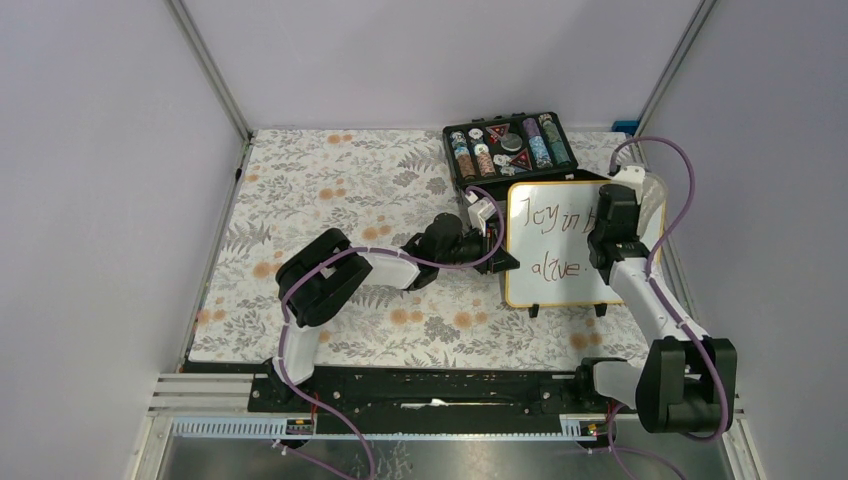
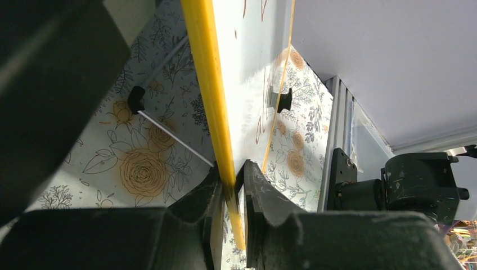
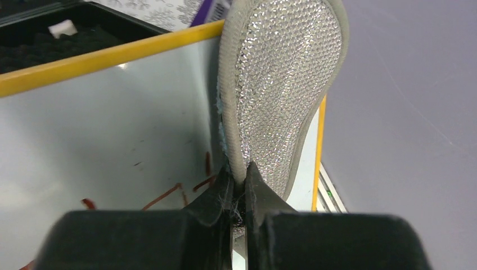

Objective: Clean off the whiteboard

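Note:
The whiteboard point(image 1: 556, 262) with a yellow frame and red handwriting lies at the right of the table. My left gripper point(image 1: 503, 262) is shut on the board's left yellow edge point(image 2: 216, 112); both fingers point(image 2: 261, 188) pinch the frame. My right gripper point(image 1: 612, 215) is over the board's upper right part, shut on a grey silver-mesh eraser pad point(image 3: 284, 84) that rests against the white surface point(image 3: 112, 124). Red strokes point(image 3: 163, 194) show just left of the pad. The pad and arm hide the writing's right end.
A black case of coloured chips point(image 1: 508, 148) lies open just behind the board. The floral cloth point(image 1: 330, 190) covers the table. The right wall and metal rail point(image 2: 337, 124) are close to the board's right side.

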